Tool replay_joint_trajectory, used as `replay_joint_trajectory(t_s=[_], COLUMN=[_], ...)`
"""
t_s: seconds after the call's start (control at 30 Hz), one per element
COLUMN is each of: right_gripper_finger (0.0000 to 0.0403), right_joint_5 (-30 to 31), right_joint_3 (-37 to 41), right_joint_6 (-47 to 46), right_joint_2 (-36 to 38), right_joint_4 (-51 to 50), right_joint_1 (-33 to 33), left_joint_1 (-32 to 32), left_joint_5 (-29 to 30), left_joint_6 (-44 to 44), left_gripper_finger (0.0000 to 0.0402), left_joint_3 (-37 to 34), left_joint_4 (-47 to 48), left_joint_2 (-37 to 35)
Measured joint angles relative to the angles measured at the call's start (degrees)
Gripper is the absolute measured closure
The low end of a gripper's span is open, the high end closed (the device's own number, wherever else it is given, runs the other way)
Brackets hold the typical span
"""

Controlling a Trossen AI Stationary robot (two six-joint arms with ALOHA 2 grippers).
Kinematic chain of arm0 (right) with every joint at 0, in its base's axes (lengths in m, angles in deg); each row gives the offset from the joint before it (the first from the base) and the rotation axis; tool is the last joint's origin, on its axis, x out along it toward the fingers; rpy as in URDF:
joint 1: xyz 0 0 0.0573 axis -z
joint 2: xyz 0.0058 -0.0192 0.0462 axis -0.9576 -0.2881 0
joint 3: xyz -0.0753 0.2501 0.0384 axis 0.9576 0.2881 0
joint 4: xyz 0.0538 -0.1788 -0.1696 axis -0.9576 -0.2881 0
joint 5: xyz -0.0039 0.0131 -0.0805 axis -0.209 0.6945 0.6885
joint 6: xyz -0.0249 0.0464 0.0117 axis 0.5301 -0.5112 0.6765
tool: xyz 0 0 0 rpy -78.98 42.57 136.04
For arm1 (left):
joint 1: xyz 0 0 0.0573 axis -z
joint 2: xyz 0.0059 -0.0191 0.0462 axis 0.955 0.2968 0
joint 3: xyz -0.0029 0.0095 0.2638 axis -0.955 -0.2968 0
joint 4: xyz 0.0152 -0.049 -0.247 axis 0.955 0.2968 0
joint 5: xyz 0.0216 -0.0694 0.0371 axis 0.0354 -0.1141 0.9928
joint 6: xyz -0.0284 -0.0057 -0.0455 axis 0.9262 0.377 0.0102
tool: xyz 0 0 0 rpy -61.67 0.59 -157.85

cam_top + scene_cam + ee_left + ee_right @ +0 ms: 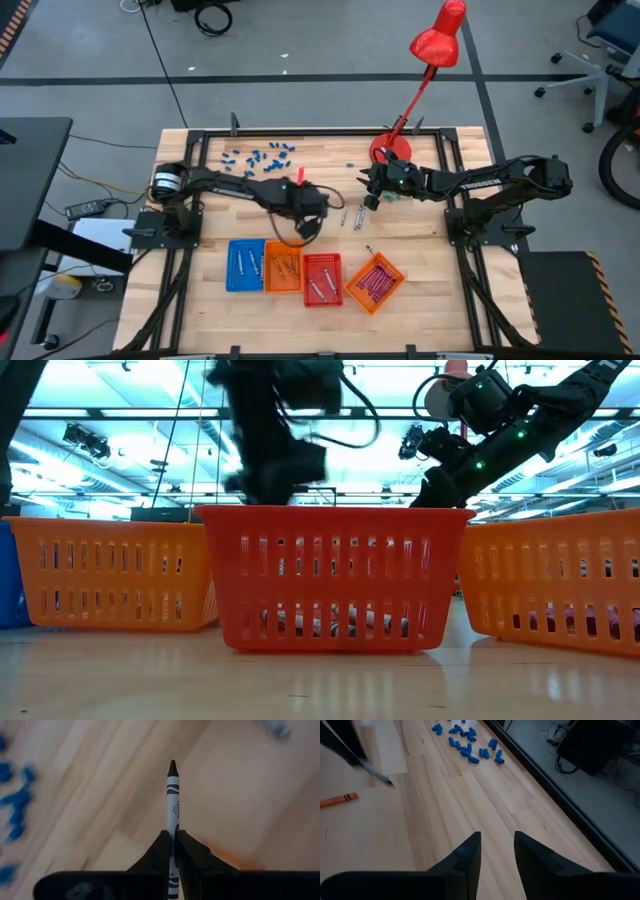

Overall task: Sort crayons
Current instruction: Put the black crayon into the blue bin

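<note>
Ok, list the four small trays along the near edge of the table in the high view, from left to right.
Blue tray → orange tray → red tray → tilted orange tray, which holds magenta-purple crayons.

The pale wood surface [420, 250] stands on a grey floor [90, 60] crossed by dark tape lines. A red desk lamp [437, 40] rises from its far edge. Beyond the lamp, black cables [212, 17] lie coiled on the floor; to the lamp's right stands a wheeled office chair [590, 55]. Overhead, ceiling strip lights [130, 430] glow.
</note>
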Motion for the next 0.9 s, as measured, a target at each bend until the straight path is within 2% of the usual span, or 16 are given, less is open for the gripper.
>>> replay_joint_trajectory(t_s=[0.17,0.4,0.7,0.9], right_gripper_finger=[0.0281,0.0281,0.0281,0.0281], right_joint_5=[0.02,0.04,-0.55,-1.55], right_joint_3=[0.14,3.55,3.74,3.74], right_joint_6=[0.0,0.21,-0.32,-1.49], right_joint_2=[0.0,0.0,0.0,0.0], right_joint_4=[0.01,6.9,8.84,8.84], right_joint_1=[0.0,0.38,0.36,0.2], left_joint_1=[5.12,17.66,33.62,38.44], left_joint_5=[0.03,-0.04,-0.17,-0.15], left_joint_6=[11.4,39.66,73.68,86.75], left_gripper_finger=[0.0379,0.0379,0.0379,0.0379], left_joint_3=[0.11,0.13,-0.02,-5.8], left_joint_4=[10.23,20.56,27.43,28.08], left_joint_2=[-5.75,-10.36,-10.03,-10.03])
